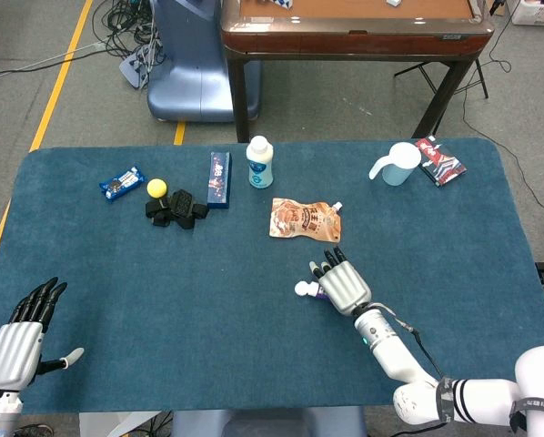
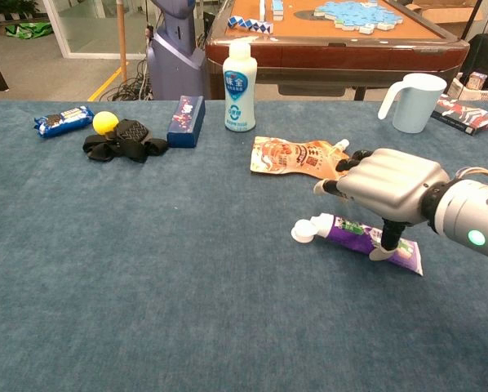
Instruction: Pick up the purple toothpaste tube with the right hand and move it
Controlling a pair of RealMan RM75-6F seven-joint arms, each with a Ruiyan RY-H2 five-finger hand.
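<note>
Blue tabletop (image 2: 146,269): my right hand (image 2: 391,184) arched unclosed over the purple toothpaste tube (image 2: 354,237); closing squarely would secure it.

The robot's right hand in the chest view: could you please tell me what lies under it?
Under the right robot hand lies the purple toothpaste tube, white cap poking out left. The thumb touches its near side; any finger contact behind is hidden.

Just right of the frame's centre, the right hand (image 1: 342,284) lies over the purple toothpaste tube (image 1: 316,291), whose white cap pokes out at its left. At the lower left corner the left hand (image 1: 19,339) hovers over the blue table (image 1: 163,291), fingers straight, holding nothing.
</note>
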